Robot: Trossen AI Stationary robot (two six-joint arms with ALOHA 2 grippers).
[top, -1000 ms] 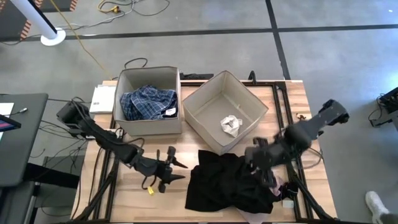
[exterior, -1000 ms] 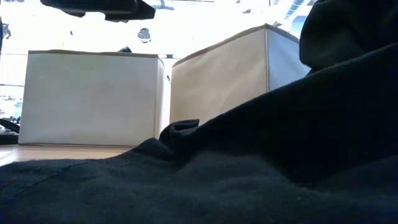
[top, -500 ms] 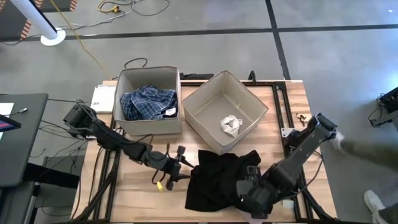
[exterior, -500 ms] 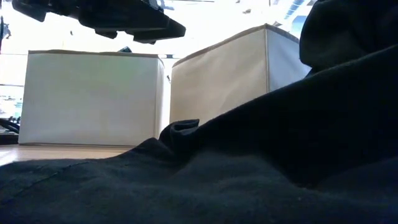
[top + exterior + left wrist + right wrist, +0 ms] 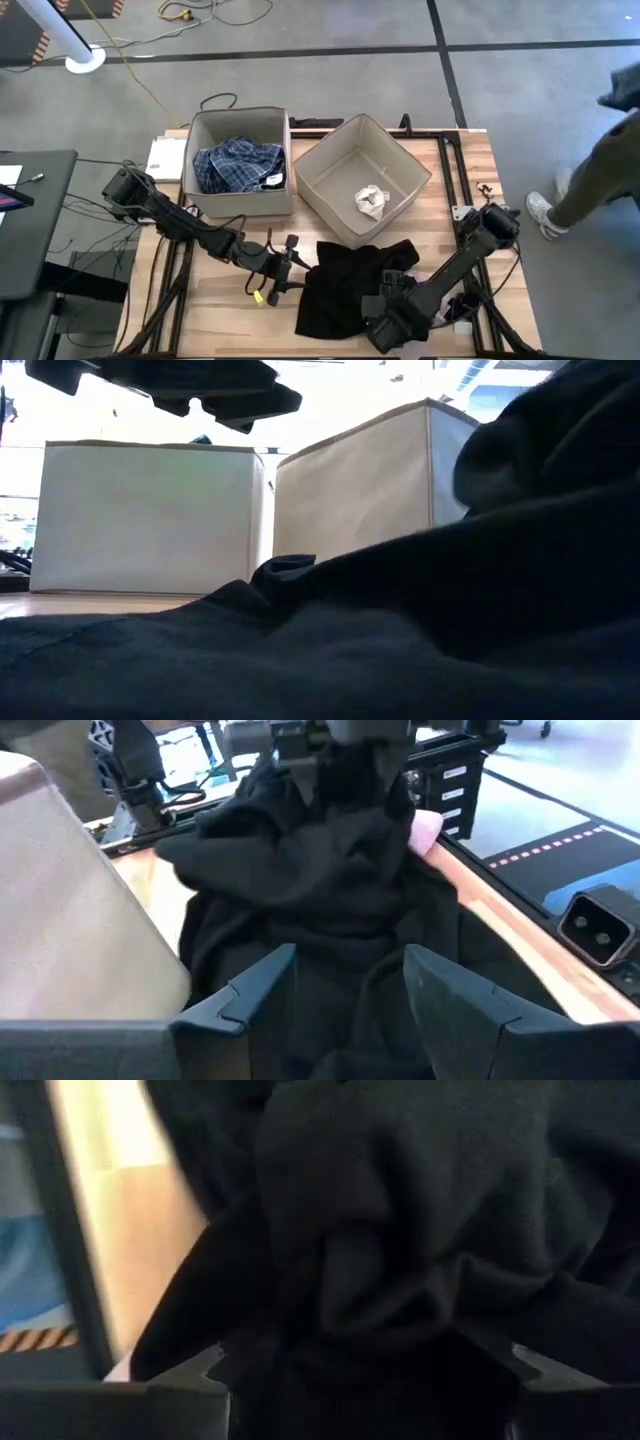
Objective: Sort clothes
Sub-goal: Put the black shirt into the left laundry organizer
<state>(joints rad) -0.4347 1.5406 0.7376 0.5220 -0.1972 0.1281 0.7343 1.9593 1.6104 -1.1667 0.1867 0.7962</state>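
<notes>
A large black garment lies bunched on the table's near middle and fills the low view. My right gripper is open and stands on the garment's near right part, and it also shows in the left wrist view. My left gripper is open and level at the garment's left edge. I cannot tell whether it touches. A pink piece peeks out beyond the garment. Plaid shirts lie in the left box, and a small white-grey piece lies in the right box. My right gripper comes from above with its fingers apart. A bunched fold of the black garment stands between the fingers. The cloth covers the fingertips. The garment lies on the table and is heaped up toward the gripper.
Two beige fabric boxes stand side by side at the table's far side. A small yellow thing hangs on my left gripper. Bare wood shows at the near left. A person walks on the floor to the right.
My right gripper has moved toward the table's near edge and left, down onto the black garment. The garment's right part has bunched up toward the left. My left gripper has moved a little toward the table's right, up to the garment's left edge.
</notes>
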